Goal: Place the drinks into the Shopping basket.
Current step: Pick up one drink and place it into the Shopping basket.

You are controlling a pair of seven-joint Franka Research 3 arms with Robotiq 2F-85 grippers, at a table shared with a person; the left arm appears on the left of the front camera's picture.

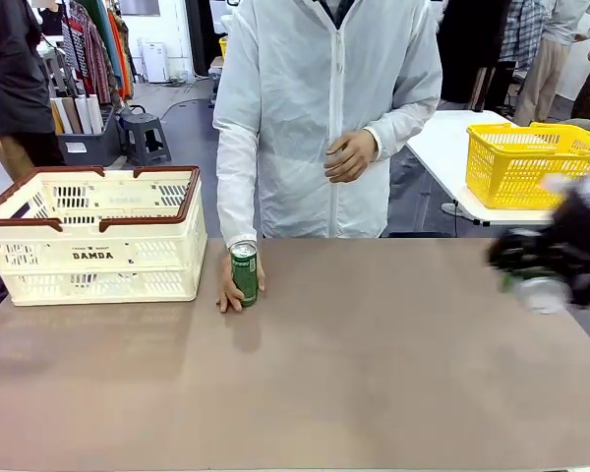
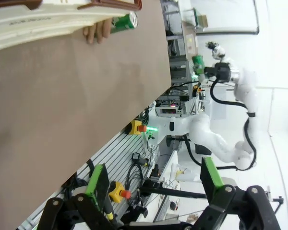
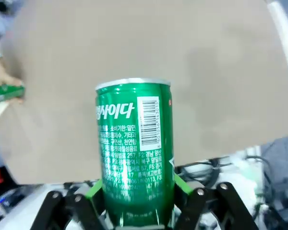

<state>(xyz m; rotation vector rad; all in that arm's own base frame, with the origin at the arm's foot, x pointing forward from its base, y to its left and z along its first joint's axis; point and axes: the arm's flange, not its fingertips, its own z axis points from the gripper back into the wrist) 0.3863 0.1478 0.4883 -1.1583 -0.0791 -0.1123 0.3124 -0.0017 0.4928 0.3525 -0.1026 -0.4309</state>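
While right gripper [image 3: 138, 188] clamps a green can [image 3: 134, 143] at right, left gripper [image 2: 154, 181] open, I'm mid-transport: next swing it left over the Shopping basket [image 1: 98, 258].

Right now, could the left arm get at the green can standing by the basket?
Probably not cleanly: the person's hand wraps that can, though the left fingers are open and bare table lies between.

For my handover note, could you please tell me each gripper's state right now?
Left gripper: open, holding nothing.
Right gripper: shut on a green can.
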